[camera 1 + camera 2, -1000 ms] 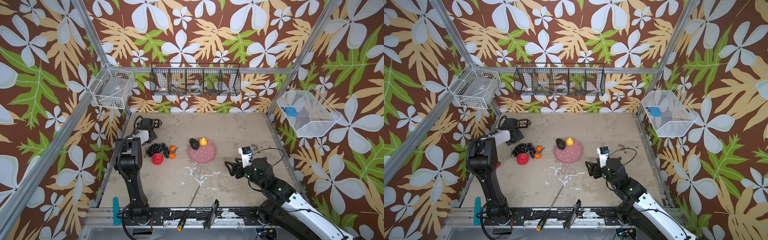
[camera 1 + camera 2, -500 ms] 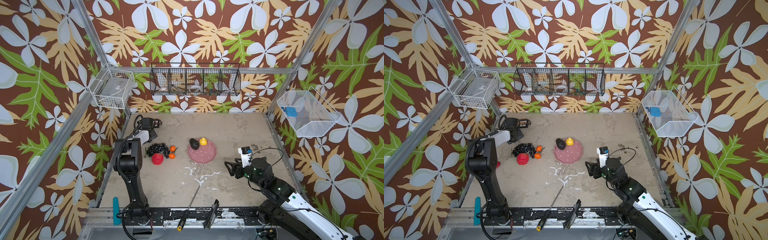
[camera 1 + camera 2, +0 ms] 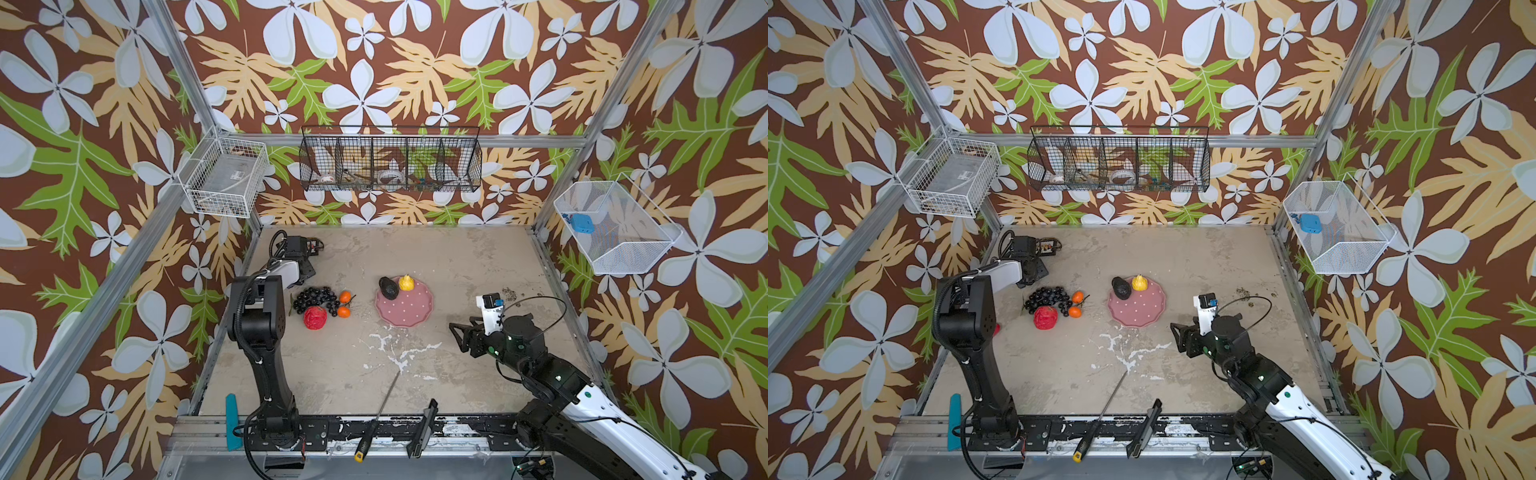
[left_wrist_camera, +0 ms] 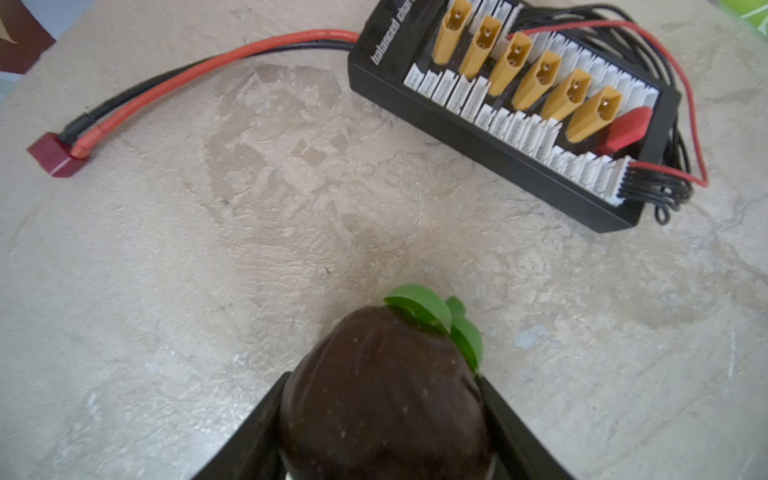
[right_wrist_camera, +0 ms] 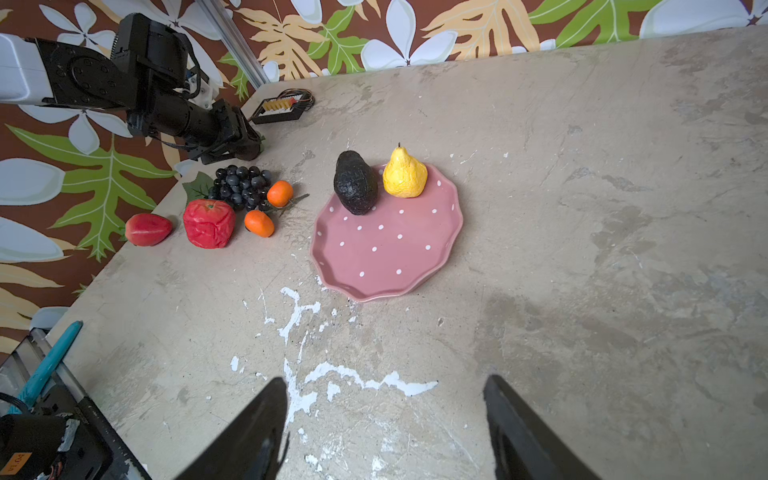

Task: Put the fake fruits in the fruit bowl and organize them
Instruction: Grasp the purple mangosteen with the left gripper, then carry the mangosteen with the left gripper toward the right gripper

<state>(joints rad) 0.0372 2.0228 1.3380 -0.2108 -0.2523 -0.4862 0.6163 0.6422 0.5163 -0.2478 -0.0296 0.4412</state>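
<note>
Top views both show the right arm nearest the front, its white link climbing from the front rail (image 3: 415, 428) at the near right and its black forearm bent low toward the middle of the table (image 3: 457, 266). It holds the right gripper (image 3: 457, 338) above bare surface, aimed toward the bowl. In the right wrist view that gripper (image 5: 386, 432) has its jaws spread wide with nothing between them, over a splash of white paint (image 5: 365, 380). Beyond it, near the table's centre, sits the fruit bowl (image 3: 413, 311), pink with white dots. It carries only two pieces, both on its far edge: the avocado (image 5: 355, 183) leaning across the rim and the yellow pear-shaped fruit (image 5: 404, 174) upright just beside it. Left of the bowl and apart from it, the other fruits lie on the table. The strawberry (image 5: 147, 228) is closest to the left edge, then comes the red apple (image 3: 314, 318). The grape bunch (image 3: 316, 297) lies just behind the apple, and two oranges (image 5: 279, 193) sit on the bowl side of the grapes. The left arm rises as a tall black column from the front rail at the left. Its elbow is high above the strawberry, and its white forearm folds forward and down toward the far left corner. There the left gripper (image 4: 383, 376) points down at the table, its jaws narrowed against both sides of a brown fruit (image 4: 374, 415) with green leaves; the pictures do not show whether it has left the surface. Just past it lies the connector board (image 4: 478, 139) with its red and black wires.
</note>
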